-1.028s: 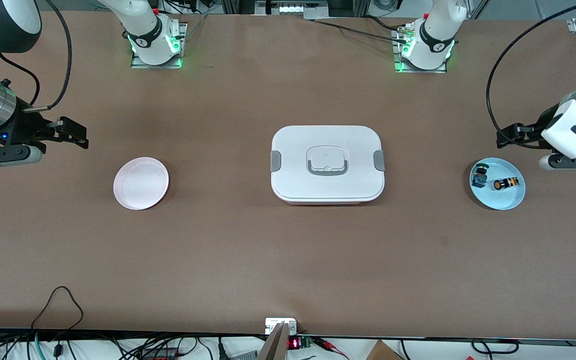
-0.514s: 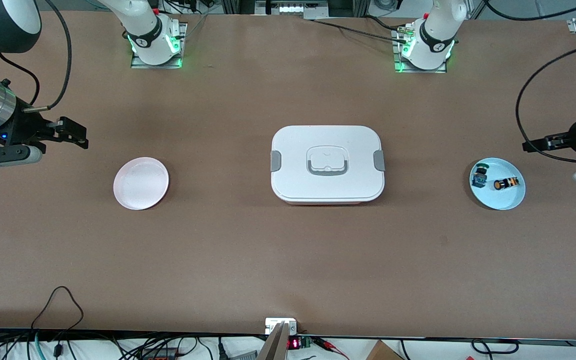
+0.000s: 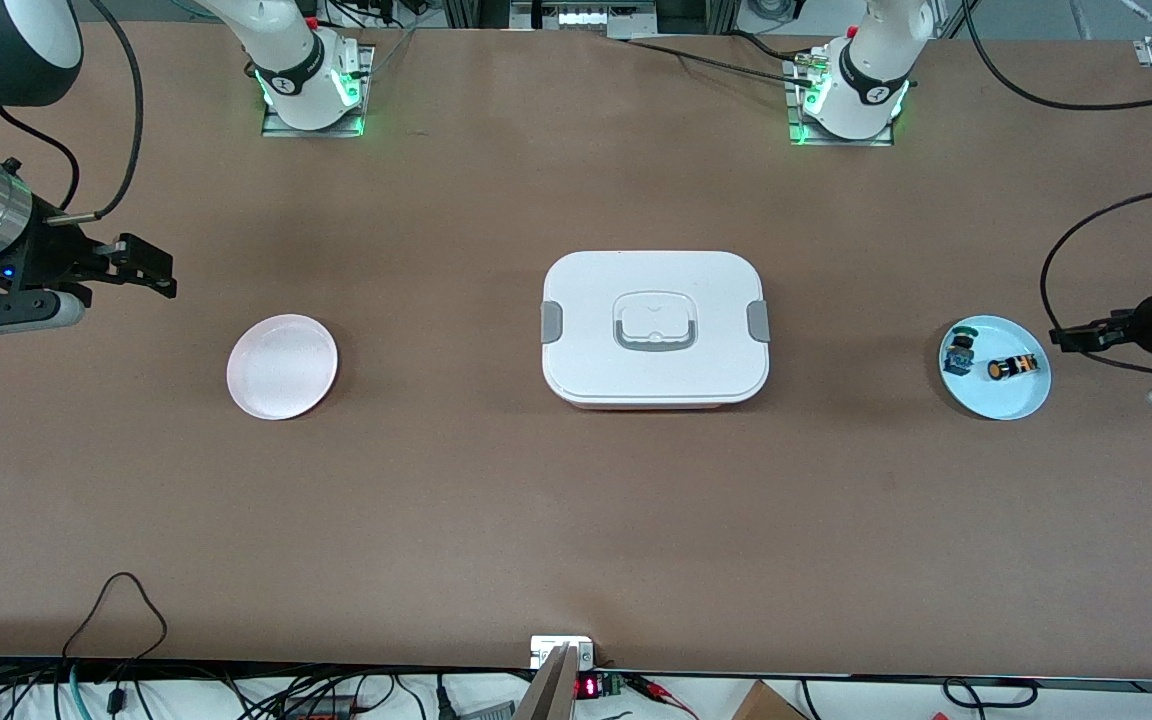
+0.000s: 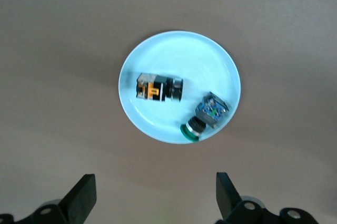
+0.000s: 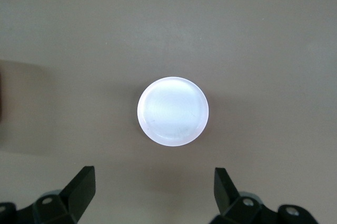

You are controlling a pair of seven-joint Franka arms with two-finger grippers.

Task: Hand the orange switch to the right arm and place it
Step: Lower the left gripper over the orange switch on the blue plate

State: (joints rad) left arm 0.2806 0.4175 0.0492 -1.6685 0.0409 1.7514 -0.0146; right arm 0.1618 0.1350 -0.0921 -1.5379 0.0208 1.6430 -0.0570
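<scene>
Operator, your left gripper has swung beside the blue plate, jaws wide over the orange switch; right gripper waits wide above the pink plate.

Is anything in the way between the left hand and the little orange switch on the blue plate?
Nothing visible blocks it. The left hand hangs open in the air beside the blue plate, and the orange switch lies uncovered on it. The blue-green switch lies beside it, apart, not on top.
</scene>
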